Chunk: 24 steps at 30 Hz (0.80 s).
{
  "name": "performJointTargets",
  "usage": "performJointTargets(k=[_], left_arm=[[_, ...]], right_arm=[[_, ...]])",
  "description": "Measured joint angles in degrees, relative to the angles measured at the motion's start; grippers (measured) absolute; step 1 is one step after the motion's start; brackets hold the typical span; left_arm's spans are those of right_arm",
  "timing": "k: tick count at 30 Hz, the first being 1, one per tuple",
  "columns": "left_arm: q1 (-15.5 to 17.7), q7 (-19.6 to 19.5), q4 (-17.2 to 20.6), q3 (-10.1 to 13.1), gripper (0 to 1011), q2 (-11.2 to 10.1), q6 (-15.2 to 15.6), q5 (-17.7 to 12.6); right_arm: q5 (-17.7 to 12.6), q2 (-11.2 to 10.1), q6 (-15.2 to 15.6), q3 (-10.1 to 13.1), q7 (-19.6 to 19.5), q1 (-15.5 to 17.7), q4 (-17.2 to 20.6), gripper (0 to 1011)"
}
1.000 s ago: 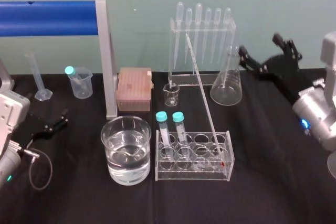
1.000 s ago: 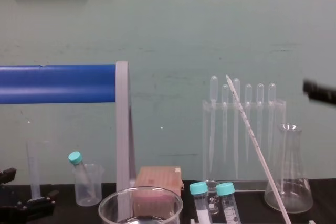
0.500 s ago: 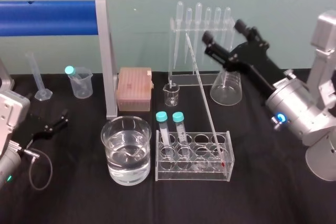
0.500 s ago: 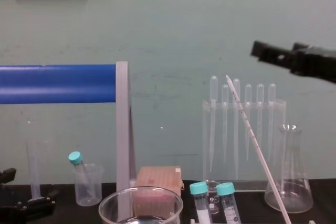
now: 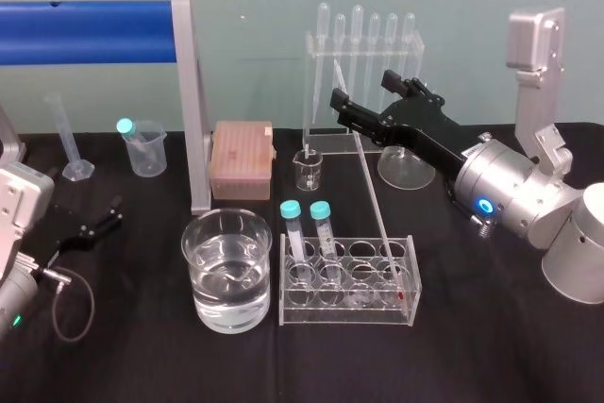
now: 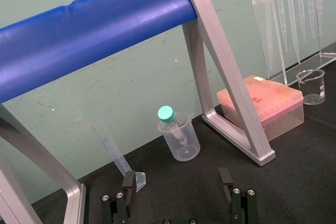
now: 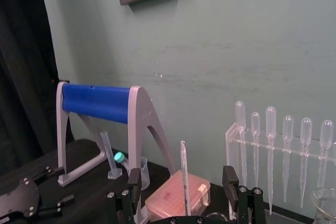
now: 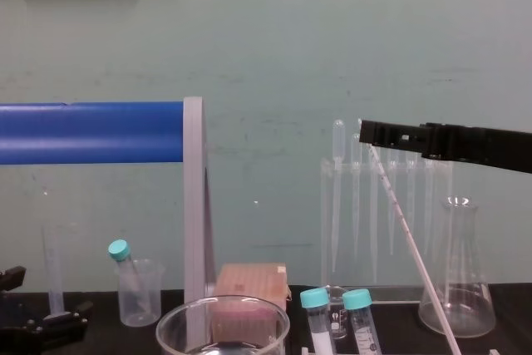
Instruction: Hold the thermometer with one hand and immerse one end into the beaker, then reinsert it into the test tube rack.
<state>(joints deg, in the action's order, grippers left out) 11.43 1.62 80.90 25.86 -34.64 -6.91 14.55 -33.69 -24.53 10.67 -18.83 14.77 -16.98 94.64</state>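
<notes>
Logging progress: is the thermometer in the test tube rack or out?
In. The thermometer leans with its lower end in the test tube rack; the open right gripper brackets its top. Left gripper rests far left.

thermometer [image 7: 184,174] stands between the right gripper's [image 7: 181,181] parted jaws.

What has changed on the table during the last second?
The black right gripper swung leftward from the table's right edge; its open fingers now stand at the top of the long thin glass thermometer, not gripping it. Unchanged: the thermometer leaning in the clear acrylic test tube rack, the wide glass beaker, the left gripper parked at left.
</notes>
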Motion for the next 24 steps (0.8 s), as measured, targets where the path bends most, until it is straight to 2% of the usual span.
performJointTargets(k=[5, 12, 24], left_arm=[[0.00, 0.00, 0.00, 0.00, 1008, 0.00, 0.00, 0.00], [0.00, 0.00, 0.00, 0.00, 1008, 0.00, 0.00, 0.00], [0.00, 0.00, 0.00, 0.00, 1008, 0.00, 0.00, 0.00]], right_arm=[[0.04, -0.08, 2.34, -0.45, 0.90, -1.95, -1.28, 1003], [0.08, 0.48, 3.94, -1.04, 1.37, -3.82, -3.55, 1003], [0.36, 1.42, 5.73, -2.36, 1.36, -5.07, -6.57, 1003]])
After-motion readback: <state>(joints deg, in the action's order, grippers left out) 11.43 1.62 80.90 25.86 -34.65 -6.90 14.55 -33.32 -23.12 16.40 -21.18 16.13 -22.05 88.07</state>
